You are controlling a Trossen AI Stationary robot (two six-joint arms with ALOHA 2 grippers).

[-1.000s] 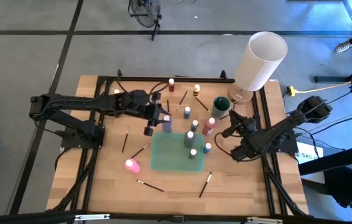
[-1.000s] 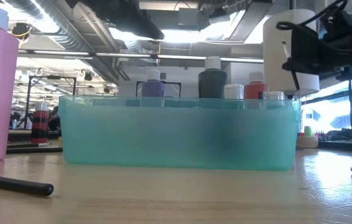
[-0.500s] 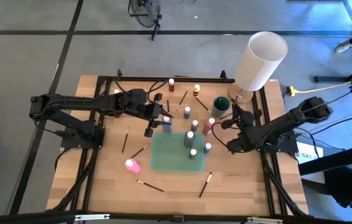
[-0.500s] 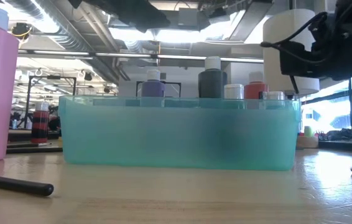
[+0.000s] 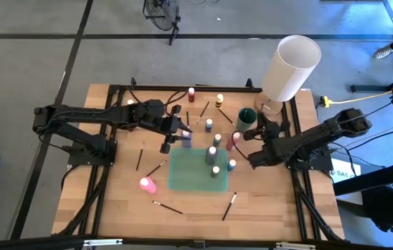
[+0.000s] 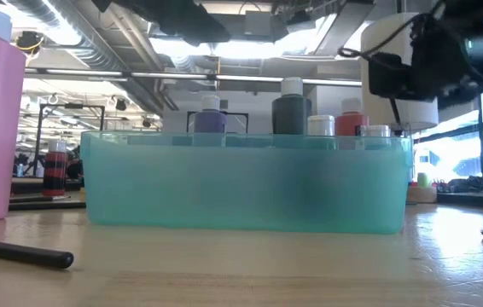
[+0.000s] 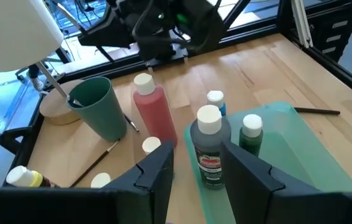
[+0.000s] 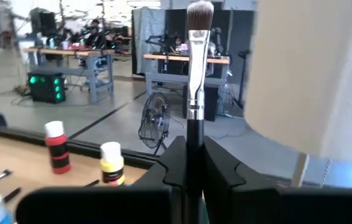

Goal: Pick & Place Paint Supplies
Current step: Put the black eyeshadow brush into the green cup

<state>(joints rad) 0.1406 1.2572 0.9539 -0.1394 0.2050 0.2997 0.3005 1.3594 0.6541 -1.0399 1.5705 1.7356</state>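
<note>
My right gripper (image 5: 246, 137) hangs above the table beside the green cup (image 5: 246, 119), shut on a dark-handled brush (image 8: 194, 68) whose bristles (image 8: 199, 14) point up. My left gripper (image 5: 180, 133) hovers over a purple bottle (image 5: 186, 137) just behind the teal tray (image 5: 186, 177); its fingers (image 7: 157, 177) stand open with nothing between them. A dark bottle (image 5: 212, 154) and a green bottle (image 5: 216, 171) stand upright in the tray. Red (image 5: 232, 141), blue (image 5: 209, 125) and yellow (image 5: 219, 101) bottles stand on the table behind the tray. My right gripper pinches the brush's dark handle (image 8: 193, 134) between its two fingers, a little below the metal ferrule. The brush stands upright out of the fingertips, bristle end up, lifted clear of the table. Its lower end is hidden behind the fingers.
A large white cylinder (image 5: 290, 69) stands at the far right corner. A pink bottle (image 5: 146, 185) stands near the tray's left near corner. Loose brushes (image 5: 167, 207) (image 5: 229, 206) (image 5: 156, 168) lie on the wood. The green cup holds another brush (image 7: 55, 87).
My right gripper has carried the brush toward the table's far side, closer to the green cup, and has turned a little on the way. It has stayed shut on the brush.
</note>
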